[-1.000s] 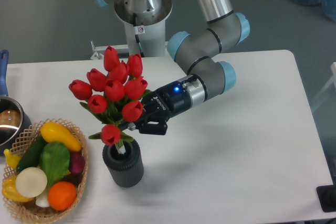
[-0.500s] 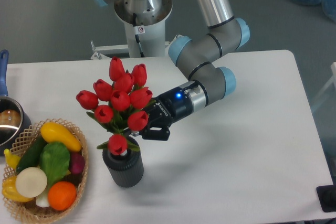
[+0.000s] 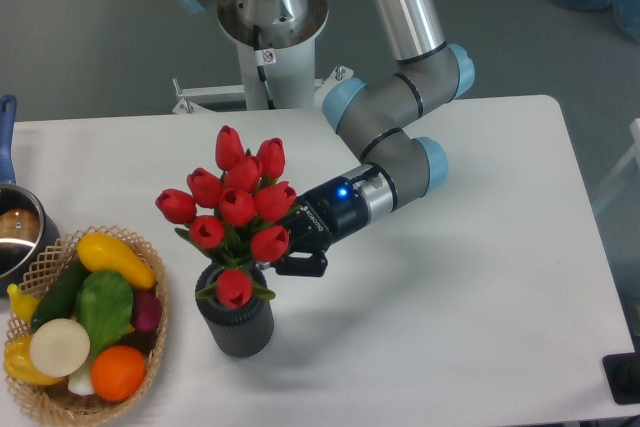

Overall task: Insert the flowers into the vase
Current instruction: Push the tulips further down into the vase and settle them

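Flowers (image 3: 237, 209) have sunk and shifted toward 4 o'clock since a second ago, their lowest bud now sitting in the mouth of the vase (image 3: 236, 321), so insertion is nearly finished. My gripper (image 3: 288, 255), at the vase's 1 o'clock, stays clamped on the stems.

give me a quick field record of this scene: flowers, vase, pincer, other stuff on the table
flowers: red tulip bunch, stems in the vase mouth, leaning left of upright
vase: dark grey ribbed cylinder, upright on the white table
pincer: beside the stems just above the vase rim; jaws closed on them
left side: wicker basket of toy vegetables; steel pot with blue handle at the edge
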